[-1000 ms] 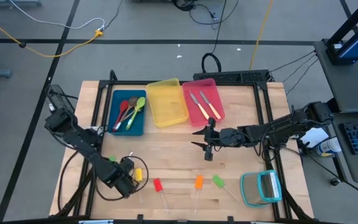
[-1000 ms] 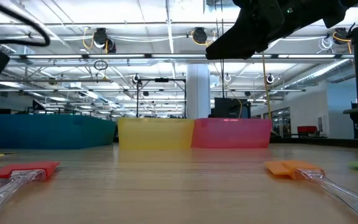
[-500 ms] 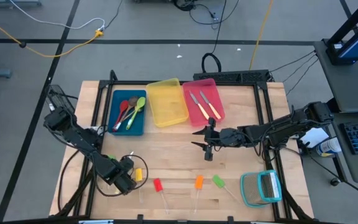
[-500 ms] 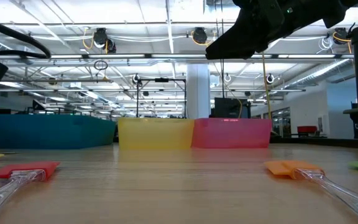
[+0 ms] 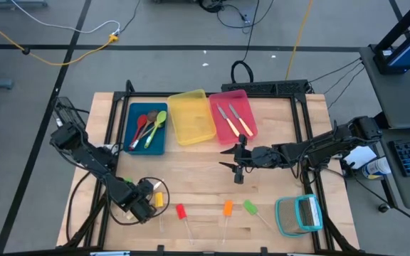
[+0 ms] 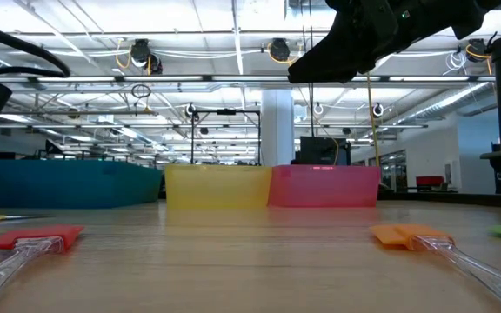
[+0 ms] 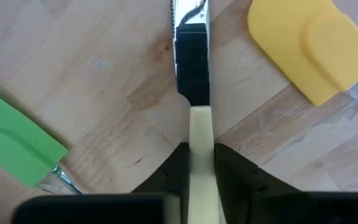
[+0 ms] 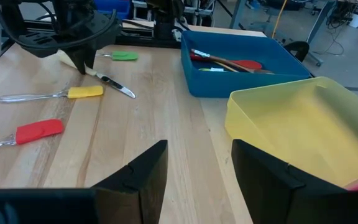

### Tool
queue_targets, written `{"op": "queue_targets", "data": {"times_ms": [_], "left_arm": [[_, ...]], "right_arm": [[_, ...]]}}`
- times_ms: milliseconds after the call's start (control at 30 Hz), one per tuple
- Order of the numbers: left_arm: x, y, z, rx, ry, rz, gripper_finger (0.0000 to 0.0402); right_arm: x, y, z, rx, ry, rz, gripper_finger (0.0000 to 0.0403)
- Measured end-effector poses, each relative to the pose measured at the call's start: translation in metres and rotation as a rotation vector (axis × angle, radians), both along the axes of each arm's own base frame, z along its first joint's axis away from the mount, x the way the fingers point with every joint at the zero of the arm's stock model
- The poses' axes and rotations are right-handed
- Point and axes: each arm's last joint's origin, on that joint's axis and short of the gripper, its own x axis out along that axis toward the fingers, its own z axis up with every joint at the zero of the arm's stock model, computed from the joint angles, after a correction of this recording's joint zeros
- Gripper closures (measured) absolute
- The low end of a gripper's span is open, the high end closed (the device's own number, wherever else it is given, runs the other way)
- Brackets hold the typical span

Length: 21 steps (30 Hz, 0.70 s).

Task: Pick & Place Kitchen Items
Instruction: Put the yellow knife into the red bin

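knife handle (image 7: 200, 155) between left pincer (image 7: 199, 163) fingers

Wooden table (image 5: 198, 167), pale butcher-block top. Along the far side sit three bins in a row: blue bin (image 5: 146, 129), yellow bin (image 5: 190, 116), pink bin (image 5: 233, 114). Near the front edge lie four sticks: yellow-headed stick (image 5: 159, 200), red-headed stick (image 5: 181, 212), orange-headed stick (image 5: 227, 208), green-headed stick (image 5: 250, 207). At the front right corner rests a teal-framed square object (image 5: 299, 215).

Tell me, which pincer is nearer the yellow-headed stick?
The left pincer: it sits right beside the yellow-headed stick, closed on a knife. The right pincer hangs open over mid-table, well away.
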Motion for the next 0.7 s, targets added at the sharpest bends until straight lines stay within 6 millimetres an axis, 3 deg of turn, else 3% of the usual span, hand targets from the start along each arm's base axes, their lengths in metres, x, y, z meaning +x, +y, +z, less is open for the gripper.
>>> {"op": "queue_targets", "data": {"times_ms": [333, 700], "left_arm": [[0.003, 0.008, 0.006, 0.164, -0.167, -0.05, 0.035], [0.028, 0.026, 0.039, 0.417, -0.513, -0.119, 0.0353]], "right_arm": [[0.0, 0.0, 0.0, 0.0, 0.0, 0.0, 0.0231], [0.007, 0.0, 0.003, 0.058, -0.092, -0.018, 0.0232]]}}
